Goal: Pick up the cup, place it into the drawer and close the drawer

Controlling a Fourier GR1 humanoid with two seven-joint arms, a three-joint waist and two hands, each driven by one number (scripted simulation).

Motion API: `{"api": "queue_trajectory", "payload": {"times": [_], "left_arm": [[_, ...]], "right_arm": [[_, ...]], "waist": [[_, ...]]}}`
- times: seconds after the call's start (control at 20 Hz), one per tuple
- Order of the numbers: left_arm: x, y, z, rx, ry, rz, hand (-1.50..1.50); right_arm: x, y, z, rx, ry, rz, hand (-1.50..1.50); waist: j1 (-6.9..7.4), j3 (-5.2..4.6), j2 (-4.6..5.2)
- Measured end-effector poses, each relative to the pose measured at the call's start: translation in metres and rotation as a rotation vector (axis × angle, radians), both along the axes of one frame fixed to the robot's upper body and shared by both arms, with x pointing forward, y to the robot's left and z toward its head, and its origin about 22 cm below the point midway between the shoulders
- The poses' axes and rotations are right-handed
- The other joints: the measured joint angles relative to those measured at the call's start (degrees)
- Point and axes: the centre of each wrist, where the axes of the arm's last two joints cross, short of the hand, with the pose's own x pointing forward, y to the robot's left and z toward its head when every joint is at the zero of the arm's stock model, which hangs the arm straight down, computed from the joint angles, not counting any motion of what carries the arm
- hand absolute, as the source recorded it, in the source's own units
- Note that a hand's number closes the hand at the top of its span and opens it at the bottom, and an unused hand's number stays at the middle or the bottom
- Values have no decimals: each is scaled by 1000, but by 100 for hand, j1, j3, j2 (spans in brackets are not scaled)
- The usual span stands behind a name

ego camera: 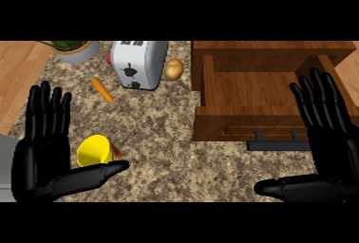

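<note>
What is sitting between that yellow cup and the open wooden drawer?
Nothing: in the head view, only bare speckled counter lies between the yellow cup and the open drawer.

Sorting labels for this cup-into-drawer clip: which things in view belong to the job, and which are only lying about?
Belong to the job:
yellow cup
open wooden drawer
left hand
right hand

Lying about:
carrot
toaster
potato
plant pot

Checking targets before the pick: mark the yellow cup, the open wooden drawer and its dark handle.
yellow cup (93, 149), head view, outer side wall
open wooden drawer (252, 90), head view, bare inside floor
dark handle (278, 145), head view, bar's middle
</note>
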Motion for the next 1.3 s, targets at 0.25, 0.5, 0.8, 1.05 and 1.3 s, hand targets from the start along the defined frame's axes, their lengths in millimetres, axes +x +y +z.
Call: {"api": "queue_trajectory", "payload": {"times": [0.25, 0.5, 0.8, 1.05, 1.3], "left_arm": [[-1, 11, -12, -6, 35, 24, -150], [-11, 11, -31, -11, 88, 51, -150], [-15, 18, -56, -11, 144, 90, -150], [-22, 37, -77, -6, 173, 125, -150], [-21, 45, -108, -4, 204, 135, -150]], "right_arm": [[-1, -6, 2, -3, -6, -8, -150], [-1, -9, 3, -5, -10, -13, -150], [3, -10, 5, -9, -9, -12, -150], [0, -4, 10, -2, -11, -2, -150], [2, -10, 9, -1, -12, 2, -150]], "waist": [[1, -1, 0], [5, 0, -1], [6, 0, 0], [9, 0, 0], [4, -1, 1]]}}
